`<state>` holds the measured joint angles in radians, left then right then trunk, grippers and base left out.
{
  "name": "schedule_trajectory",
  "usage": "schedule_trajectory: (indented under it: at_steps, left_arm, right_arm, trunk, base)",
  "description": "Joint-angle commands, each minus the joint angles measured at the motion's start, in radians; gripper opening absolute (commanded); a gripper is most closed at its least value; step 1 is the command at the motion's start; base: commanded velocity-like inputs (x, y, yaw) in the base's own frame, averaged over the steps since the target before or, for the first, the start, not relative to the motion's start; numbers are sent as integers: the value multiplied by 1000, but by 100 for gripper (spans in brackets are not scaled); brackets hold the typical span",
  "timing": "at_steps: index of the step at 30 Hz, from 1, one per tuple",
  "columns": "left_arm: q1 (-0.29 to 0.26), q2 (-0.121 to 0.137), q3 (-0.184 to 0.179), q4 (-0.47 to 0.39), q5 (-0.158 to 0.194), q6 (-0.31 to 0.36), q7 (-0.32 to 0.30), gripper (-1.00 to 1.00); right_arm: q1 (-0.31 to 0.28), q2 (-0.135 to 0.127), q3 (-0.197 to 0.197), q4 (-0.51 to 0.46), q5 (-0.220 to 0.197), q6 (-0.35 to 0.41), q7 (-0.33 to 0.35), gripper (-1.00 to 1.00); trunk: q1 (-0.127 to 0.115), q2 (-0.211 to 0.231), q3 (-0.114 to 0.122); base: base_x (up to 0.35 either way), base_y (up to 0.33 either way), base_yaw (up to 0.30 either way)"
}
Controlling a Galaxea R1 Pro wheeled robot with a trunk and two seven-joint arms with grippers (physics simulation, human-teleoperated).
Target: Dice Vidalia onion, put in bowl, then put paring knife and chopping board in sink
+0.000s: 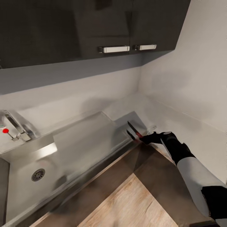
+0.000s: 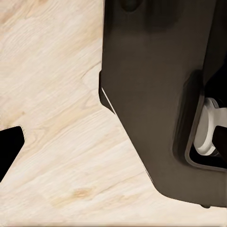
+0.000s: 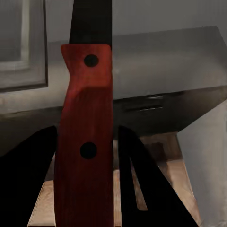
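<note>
The paring knife (image 1: 133,130) is gripped by the right claw (image 1: 148,138), which is closed on the red handle at the end of the black-and-white right arm (image 1: 189,164) reaching in from the lower right of the head view. The dark blade is pointed up and away from the claw, over the far right end of the grey table (image 1: 138,110), just beside the raised end of the drainboard and near the corner where the two white walls meet. In the right wrist view the red handle (image 3: 85,137) is seen upright between the two dark fingers (image 3: 151,189), with two dark rivets on it and the dark blade rising above it; grey surfaces and a strip of wooden floor are seen behind. The sink (image 1: 19,189) is seen at the lower left of the head view, with its round drain (image 1: 38,174) in the basin, the flat drainboard (image 1: 85,138) stretching to the right of it, and the chrome tap with the red dot (image 1: 5,130) at the back left. Dark wall cabinets (image 1: 78,28) with two pale handles are hung above. In the left wrist view a pale wooden floor (image 2: 52,118) and part of the robot's dark body (image 2: 151,94) are seen; whether the left claw is open or closed cannot be told.
</note>
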<state>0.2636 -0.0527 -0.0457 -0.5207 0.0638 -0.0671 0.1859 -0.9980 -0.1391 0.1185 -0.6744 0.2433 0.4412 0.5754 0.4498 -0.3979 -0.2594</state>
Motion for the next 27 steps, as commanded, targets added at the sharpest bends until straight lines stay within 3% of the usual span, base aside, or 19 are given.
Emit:
schedule_trajectory:
  at_steps: [1,15,27]
  left_arm:
    - [0,1,-5,-1,7,-2,6,100]
    - [0,1,-5,0,7,-2,6,100]
    - [0,-1,-5,-1,7,-2,6,100]
  right_arm:
    - [-1,-1,2,-2,10,2,6,-100]
    - [-1,0,2,-2,10,2,5,-100]
    - [-1,1,3,-1,10,3,4,-100]
  trunk:
    - [0,-2,-1]
    - [0,-2,18]
    - [0,-2,36]
  base:
    - [-268,186,0]
    - [-270,186,11]
    - [-242,118,176]
